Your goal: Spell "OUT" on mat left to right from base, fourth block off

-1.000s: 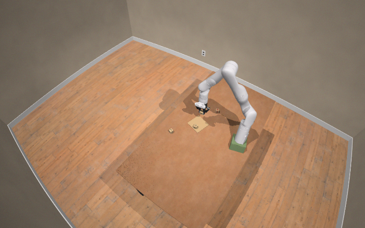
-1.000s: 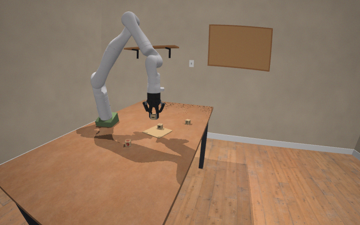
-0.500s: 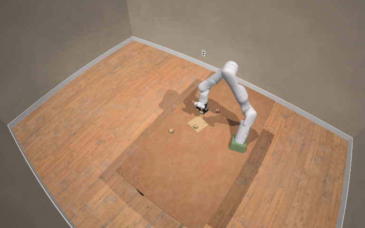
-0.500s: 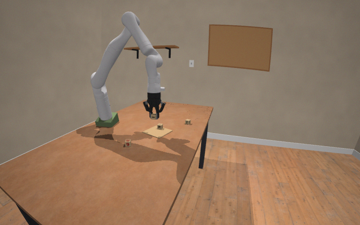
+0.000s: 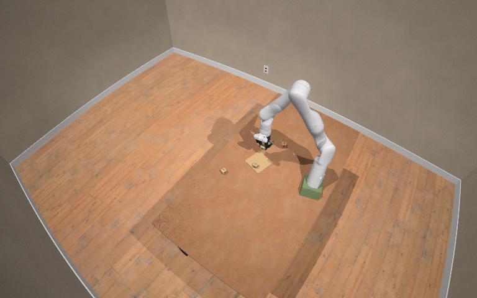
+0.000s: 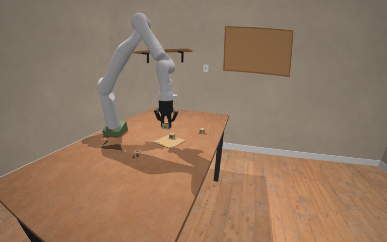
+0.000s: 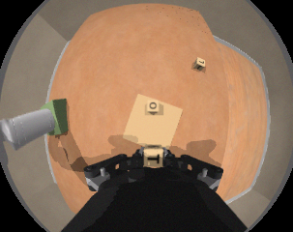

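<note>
One mat (image 5: pixel 253 161) (image 6: pixel 165 143) (image 7: pixel 146 127), mid-frame in the top view. Four blocks: one (image 5: pixel 255 165) (image 6: pixel 171 136) (image 7: pixel 153 106) on the mat, one (image 5: pixel 263 146) (image 6: pixel 165 125) (image 7: pixel 153 158) in the hand (image 5: pixel 263 147) (image 6: pixel 165 126) (image 7: pixel 153 152), two on the counter (image 5: pixel 233 221) (image 6: pixel 105 179) (image 7: pixel 112 63), at centre left (image 5: pixel 223 171) and upper right of centre (image 5: pixel 284 144) from the top; the wrist view shows three blocks. One arm, one hand, one counter

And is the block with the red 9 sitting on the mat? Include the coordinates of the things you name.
No, the block with the red 9 (image 5: pixel 284 144) (image 6: pixel 137 154) sits on the table (image 5: pixel 233 221) (image 6: pixel 100 191) (image 7: pixel 107 58), apart from the mat (image 5: pixel 261 157) (image 6: pixel 170 144) (image 7: pixel 151 130).
</note>
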Controlling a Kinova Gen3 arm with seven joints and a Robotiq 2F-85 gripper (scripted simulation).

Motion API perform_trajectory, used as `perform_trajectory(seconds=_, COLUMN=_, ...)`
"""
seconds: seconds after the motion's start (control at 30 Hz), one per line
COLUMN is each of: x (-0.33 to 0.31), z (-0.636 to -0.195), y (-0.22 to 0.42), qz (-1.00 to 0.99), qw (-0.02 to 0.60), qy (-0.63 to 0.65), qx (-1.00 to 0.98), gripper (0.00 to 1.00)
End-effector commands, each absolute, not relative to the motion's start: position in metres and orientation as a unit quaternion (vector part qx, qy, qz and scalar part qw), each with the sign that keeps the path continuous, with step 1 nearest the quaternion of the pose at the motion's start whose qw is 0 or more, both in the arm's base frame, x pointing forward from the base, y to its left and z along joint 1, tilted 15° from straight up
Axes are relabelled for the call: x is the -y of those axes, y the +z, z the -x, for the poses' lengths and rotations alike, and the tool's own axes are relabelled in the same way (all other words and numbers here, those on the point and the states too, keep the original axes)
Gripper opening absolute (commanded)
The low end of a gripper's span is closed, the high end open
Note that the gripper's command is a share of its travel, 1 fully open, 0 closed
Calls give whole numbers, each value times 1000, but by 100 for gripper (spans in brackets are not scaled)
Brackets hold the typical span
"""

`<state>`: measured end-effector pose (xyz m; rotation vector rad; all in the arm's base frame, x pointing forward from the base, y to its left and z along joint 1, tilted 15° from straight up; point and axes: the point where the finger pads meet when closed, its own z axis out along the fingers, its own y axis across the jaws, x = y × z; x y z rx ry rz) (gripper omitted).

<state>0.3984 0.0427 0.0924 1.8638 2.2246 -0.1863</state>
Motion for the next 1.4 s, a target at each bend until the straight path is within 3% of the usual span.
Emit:
perform_trajectory(seconds=0.0, x=-40, z=-399, y=88, qz=-638, qw=116, qy=-65, qx=-759, gripper=26)
perform_trajectory(seconds=0.73, x=-20, z=-406, y=10, qz=-638, qw=116, qy=-65, qx=-759, gripper=26)
perform_trajectory(seconds=1.37, x=-19, z=-406, y=6, qz=-638, qw=116, qy=-65, qx=-759, gripper=26)
